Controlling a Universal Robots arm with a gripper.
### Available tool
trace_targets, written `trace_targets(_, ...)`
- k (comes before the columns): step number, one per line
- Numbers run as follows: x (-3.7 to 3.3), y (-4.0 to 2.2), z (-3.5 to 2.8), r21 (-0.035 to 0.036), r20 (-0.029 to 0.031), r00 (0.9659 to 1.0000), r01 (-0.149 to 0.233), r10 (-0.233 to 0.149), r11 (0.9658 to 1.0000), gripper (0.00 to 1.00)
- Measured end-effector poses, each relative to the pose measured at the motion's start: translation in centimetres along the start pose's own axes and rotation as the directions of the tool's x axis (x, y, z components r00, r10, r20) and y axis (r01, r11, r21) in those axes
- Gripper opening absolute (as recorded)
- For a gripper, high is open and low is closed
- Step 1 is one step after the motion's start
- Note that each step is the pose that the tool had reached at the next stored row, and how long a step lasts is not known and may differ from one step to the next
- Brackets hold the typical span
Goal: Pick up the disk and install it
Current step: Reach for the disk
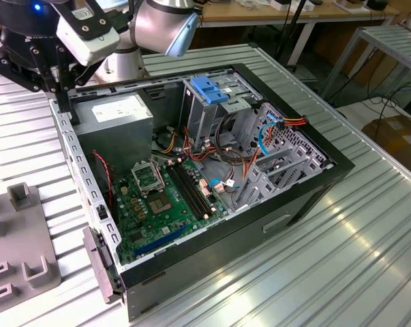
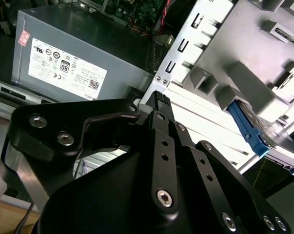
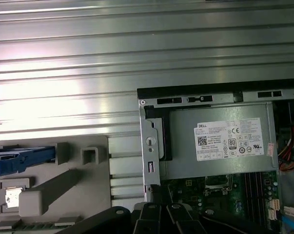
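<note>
Right, your claw (image 2: 159,99) is hovering fingers-together, gripping nothing, by the power supply (image 2: 64,68), while the disk (image 3: 25,158) is sitting in the grey fixture (image 3: 64,192) on the table (image 3: 137,48).

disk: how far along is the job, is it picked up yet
Nothing looks done: the disk sits in the grey fixture beside the case. The end effector is near the power supply, apart from the disk. Pick-up and install are both left.
</note>
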State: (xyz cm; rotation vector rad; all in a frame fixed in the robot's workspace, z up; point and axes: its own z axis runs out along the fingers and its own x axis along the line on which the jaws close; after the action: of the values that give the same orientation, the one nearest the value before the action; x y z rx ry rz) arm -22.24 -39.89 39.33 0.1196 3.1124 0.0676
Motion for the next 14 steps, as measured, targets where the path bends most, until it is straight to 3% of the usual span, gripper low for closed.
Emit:
trace_targets(11,1.99,0.01,-0.05,0.0001,0.0002,1.0000,-0.004,0.004,1.0000,0.10)
trace_targets(14,2.53,0.45,-0.04,0.0002,0.0002,1.0000,-0.005,0.005,1.0000,0.10)
